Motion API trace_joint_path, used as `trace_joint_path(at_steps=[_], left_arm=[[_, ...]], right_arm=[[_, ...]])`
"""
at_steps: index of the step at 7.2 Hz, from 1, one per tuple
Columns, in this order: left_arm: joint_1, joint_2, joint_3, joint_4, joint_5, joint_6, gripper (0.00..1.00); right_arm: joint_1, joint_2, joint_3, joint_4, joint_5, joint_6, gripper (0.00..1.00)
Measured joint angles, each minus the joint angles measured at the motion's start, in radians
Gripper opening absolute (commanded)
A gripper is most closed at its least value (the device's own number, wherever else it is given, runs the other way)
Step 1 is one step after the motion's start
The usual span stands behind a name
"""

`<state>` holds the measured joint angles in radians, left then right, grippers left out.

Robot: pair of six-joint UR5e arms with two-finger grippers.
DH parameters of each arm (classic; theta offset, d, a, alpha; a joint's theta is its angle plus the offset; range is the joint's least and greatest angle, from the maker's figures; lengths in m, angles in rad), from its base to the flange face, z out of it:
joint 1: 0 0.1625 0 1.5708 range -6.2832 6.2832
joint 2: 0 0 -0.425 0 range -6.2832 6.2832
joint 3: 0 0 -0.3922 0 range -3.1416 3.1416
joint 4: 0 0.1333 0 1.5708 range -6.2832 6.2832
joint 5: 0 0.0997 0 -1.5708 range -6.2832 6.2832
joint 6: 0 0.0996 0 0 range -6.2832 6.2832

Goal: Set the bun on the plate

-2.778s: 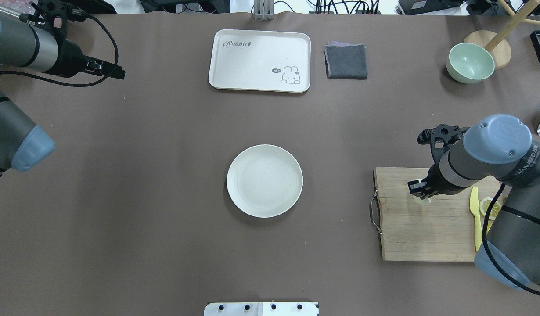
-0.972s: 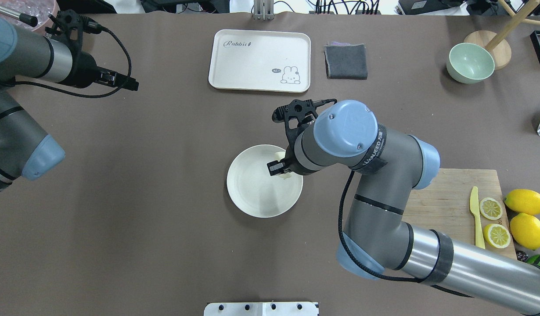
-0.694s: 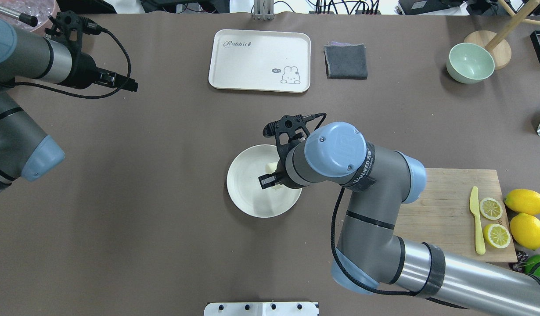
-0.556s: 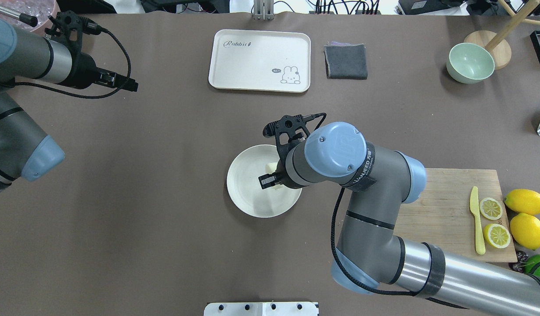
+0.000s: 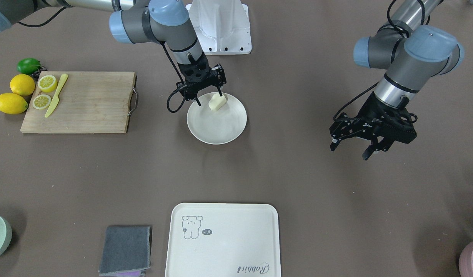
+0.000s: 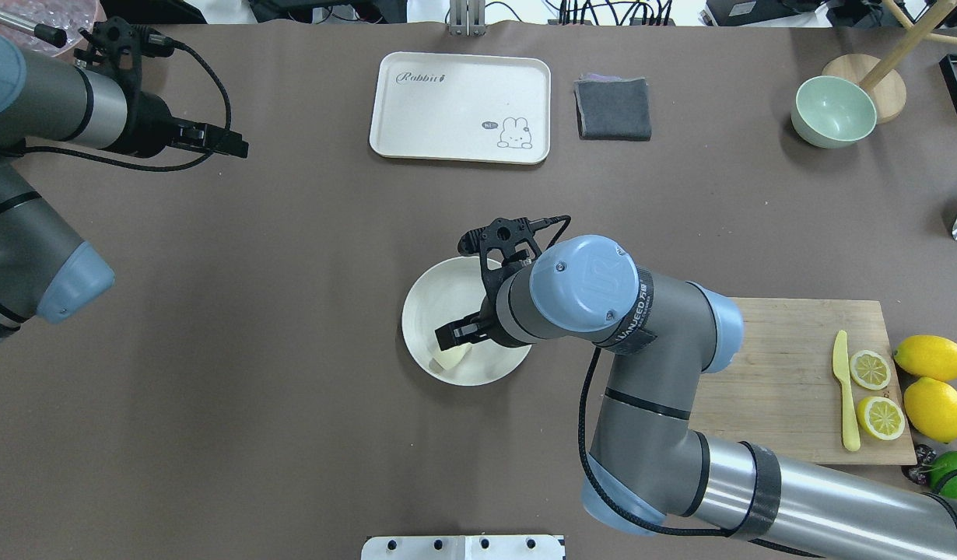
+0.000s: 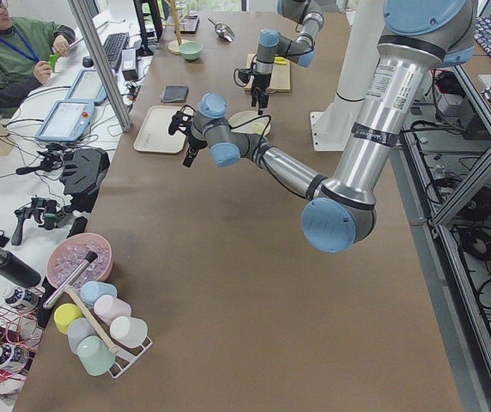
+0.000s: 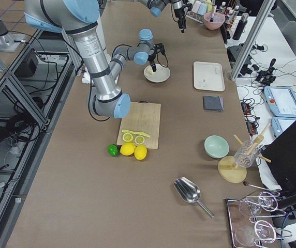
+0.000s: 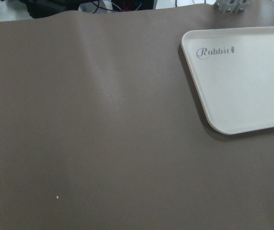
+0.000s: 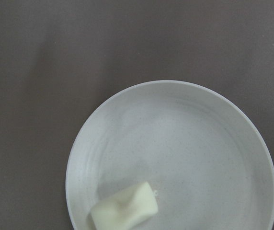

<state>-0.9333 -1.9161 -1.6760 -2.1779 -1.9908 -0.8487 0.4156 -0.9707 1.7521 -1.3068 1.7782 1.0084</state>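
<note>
The pale cream bun [image 5: 217, 102] lies on its own inside the round off-white plate [image 5: 205, 132], near the rim on the robot's side. From overhead the bun [image 6: 450, 357] shows at the plate's [image 6: 430, 299] near-left edge. My right gripper [image 5: 209, 97] hangs just over it, open, one finger on each side and not gripping. In the right wrist view the bun [image 10: 124, 209] rests free on the plate [image 10: 199, 143], with no fingers in sight. My left gripper [image 5: 351, 149] hovers open and empty over bare table, far from the plate.
A wooden cutting board [image 5: 90, 104] holds a yellow knife [image 5: 56, 95] and lemon halves, with whole lemons [image 5: 11, 103] beside it. A cream tray [image 6: 460, 106], grey cloth [image 6: 613, 108] and green bowl [image 6: 832, 111] sit along the far side. A person [image 7: 14, 51] sits past the table's end.
My right arm carried the bun from the cutting board to the plate, moved toward the plate's near-left edge and let go. The bun now lies free. The left arm barely shifted.
</note>
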Motion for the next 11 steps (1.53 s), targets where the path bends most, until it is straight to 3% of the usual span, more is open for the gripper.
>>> trace_joint_path(at_steps=[2, 5, 6, 9, 11], left_arm=[[0.0, 0.002, -0.001, 0.0, 0.002, -0.005, 0.98], [-0.064, -0.002, 0.026, 0.007, 0.007, -0.006, 0.98], [-0.132, -0.007, 0.059, 0.015, -0.019, 0.041, 0.98], [-0.367, -0.031, 0.146, 0.16, -0.232, 0.186, 0.98], [-0.464, -0.035, 0.177, 0.251, -0.279, 0.319, 0.98]], right_arm=[[0.068, -0.005, 0.003, 0.012, 0.042, -0.001, 1.0], [0.35, -0.065, 0.0, 0.002, 0.3, -0.109, 1.0], [0.439, -0.111, -0.001, 0.001, 0.367, -0.181, 1.0], [0.713, -0.192, -0.062, -0.033, 0.549, -0.495, 1.0], [0.842, -0.197, -0.085, -0.187, 0.581, -0.735, 1.0]])
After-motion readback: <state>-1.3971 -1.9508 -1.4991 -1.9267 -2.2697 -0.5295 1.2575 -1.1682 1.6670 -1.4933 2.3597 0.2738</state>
